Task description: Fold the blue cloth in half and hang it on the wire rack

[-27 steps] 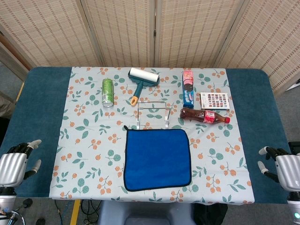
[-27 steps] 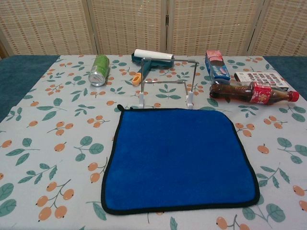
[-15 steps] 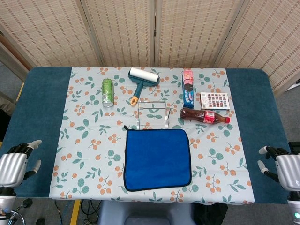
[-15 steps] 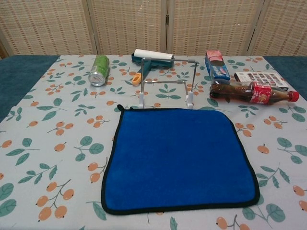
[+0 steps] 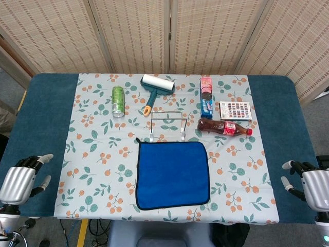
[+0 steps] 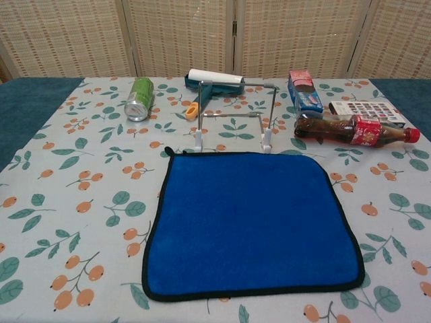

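Observation:
The blue cloth (image 5: pixel 172 174) (image 6: pixel 249 221) lies flat and unfolded on the floral tablecloth, near the front edge. Just behind it stands the wire rack (image 5: pixel 167 124) (image 6: pixel 235 116), upright and bare. My left hand (image 5: pixel 20 179) hovers at the front left corner of the table, fingers apart, holding nothing. At the front right corner my right hand (image 5: pixel 310 183) is likewise open and empty. Both hands are far from the cloth and show only in the head view.
Behind the rack lie a green can (image 5: pixel 119 101), a lint roller (image 5: pixel 155 88), a blue snack box (image 5: pixel 206 95), a cola bottle (image 5: pixel 224 126) on its side and a small card (image 5: pixel 236 110). Folding screens stand beyond the table.
My left hand has shifted slightly to the right. The cloth, rack and right hand have not moved.

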Controlling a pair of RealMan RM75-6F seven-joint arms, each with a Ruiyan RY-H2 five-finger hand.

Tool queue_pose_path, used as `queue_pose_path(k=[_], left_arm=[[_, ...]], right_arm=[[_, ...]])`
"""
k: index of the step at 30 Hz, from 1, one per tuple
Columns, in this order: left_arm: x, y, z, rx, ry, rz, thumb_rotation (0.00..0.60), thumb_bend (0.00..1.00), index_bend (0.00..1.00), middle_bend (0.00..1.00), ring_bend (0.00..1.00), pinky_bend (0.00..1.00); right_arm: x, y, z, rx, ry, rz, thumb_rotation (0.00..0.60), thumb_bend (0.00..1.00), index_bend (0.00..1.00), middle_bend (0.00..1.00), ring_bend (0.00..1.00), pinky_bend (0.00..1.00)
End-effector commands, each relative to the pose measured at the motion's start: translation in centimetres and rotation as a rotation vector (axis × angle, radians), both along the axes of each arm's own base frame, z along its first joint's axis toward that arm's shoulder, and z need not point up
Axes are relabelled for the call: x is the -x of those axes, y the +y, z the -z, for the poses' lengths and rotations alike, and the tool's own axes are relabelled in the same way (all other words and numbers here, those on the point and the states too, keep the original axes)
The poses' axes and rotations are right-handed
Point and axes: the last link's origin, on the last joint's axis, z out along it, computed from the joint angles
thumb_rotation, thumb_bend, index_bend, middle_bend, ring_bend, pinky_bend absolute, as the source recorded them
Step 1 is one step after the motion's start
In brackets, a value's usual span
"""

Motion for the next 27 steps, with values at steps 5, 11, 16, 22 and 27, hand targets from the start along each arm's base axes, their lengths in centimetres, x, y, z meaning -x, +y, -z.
queue_pose_path(k=[5,11,16,22,27], left_arm=[[-1.5,0.6,1.3,0.132,-0.022,0.129,0.6,0.34,0.25,0.36,0.3,0.34],[-3.9,1.4,3.3,0.253,-0.003,0.277,0.6,0.34,0.26,0.36,0.32,0.34],[-6.6,1.7,5.6,0.348,-0.002,0.416,0.6,0.34,0.26,0.41,0.41,0.38],[-9.4,2.2,8.9,0.455,0.008,0.569,0.6,0.33,0.28,0.59,0.57,0.68],[-11.3,2.8,11.3,0.519,0.023,0.644,0.6,0.32,0.3,0.77,0.76,0.91]], right_arm=[[-0.9,0.3,0.5,-0.04,0.009,-0.048,0.6,0.29,0.45,0.55,0.5,0.73],[-1.7,0.4,1.2,-0.095,0.016,-0.094,0.6,0.29,0.45,0.55,0.5,0.73],[-2.3,0.4,1.8,-0.148,0.03,-0.127,0.6,0.29,0.45,0.55,0.5,0.73],[-2.6,0.5,2.7,-0.215,0.04,-0.154,0.6,0.29,0.45,0.55,0.5,0.73],[-3.1,0.6,3.6,-0.275,0.051,-0.184,0.6,0.29,0.45,0.55,0.5,0.73]])
